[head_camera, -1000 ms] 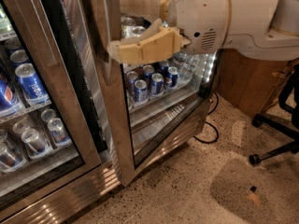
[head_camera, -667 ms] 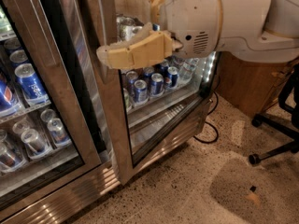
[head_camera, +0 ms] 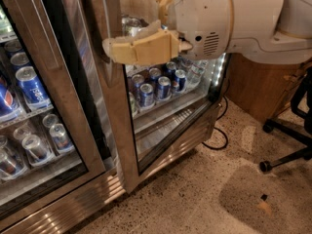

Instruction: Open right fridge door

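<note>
Speckled terrazzo floor (head_camera: 195, 194) runs up to the fridge (head_camera: 73, 206), a two-door stainless drinks cooler with a ribbed steel grille at its base. An office chair base (head_camera: 287, 157) and a black cable (head_camera: 220, 130) lie to the right, near a wooden cabinet (head_camera: 253, 89).

Findings:
- The right fridge door (head_camera: 121, 130) stands ajar. Its leading edge is swung out from the cabinet, with a dark gap showing between it and the left door (head_camera: 53, 96). It is hinged on the far right side.
- Blue cans (head_camera: 156, 84) sit on a wire shelf behind the glass. Pepsi cans (head_camera: 30, 84) sit behind the left door.
- The gripper (head_camera: 114, 47) is at the upper part of the door's leading edge, its tan tip against the steel frame, carried by the white arm (head_camera: 243, 18) reaching in from the right.
- Whether the gripper is clamped on the handle or only pressed against it cannot be told.

Assessment: the pull does not look under way yet and the door is only part open.

Recommendation: draw the door along an arc about its hinge, not in a straight line, so the contact does not slip off the frame. Keep the wrist turning with the door. Mind the chair and cable behind the swing path
</note>
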`<state>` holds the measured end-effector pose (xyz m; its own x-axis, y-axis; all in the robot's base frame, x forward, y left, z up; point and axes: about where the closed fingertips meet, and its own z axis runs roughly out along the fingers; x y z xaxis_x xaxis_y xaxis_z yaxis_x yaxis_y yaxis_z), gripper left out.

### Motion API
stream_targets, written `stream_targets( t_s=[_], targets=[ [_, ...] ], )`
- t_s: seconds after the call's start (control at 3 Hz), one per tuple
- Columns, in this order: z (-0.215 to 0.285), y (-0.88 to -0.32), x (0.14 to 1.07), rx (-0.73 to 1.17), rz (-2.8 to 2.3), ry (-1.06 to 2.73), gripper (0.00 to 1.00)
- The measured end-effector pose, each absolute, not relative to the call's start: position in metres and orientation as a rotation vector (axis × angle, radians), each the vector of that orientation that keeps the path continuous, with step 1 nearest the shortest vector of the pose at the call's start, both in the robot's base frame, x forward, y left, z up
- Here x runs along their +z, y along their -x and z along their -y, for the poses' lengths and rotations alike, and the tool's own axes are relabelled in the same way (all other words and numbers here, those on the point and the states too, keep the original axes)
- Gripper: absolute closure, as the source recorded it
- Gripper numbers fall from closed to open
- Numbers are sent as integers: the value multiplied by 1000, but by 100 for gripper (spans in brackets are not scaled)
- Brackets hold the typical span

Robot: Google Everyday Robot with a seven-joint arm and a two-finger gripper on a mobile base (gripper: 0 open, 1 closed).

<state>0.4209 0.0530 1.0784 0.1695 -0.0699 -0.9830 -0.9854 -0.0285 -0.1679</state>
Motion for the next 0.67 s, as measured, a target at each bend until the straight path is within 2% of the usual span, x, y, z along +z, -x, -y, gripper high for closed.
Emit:
stream_targets(
  t_s=[0.67],
  targets=[
    [-53, -421, 1078, 1064, -1123, 1354, 99]
  ],
)
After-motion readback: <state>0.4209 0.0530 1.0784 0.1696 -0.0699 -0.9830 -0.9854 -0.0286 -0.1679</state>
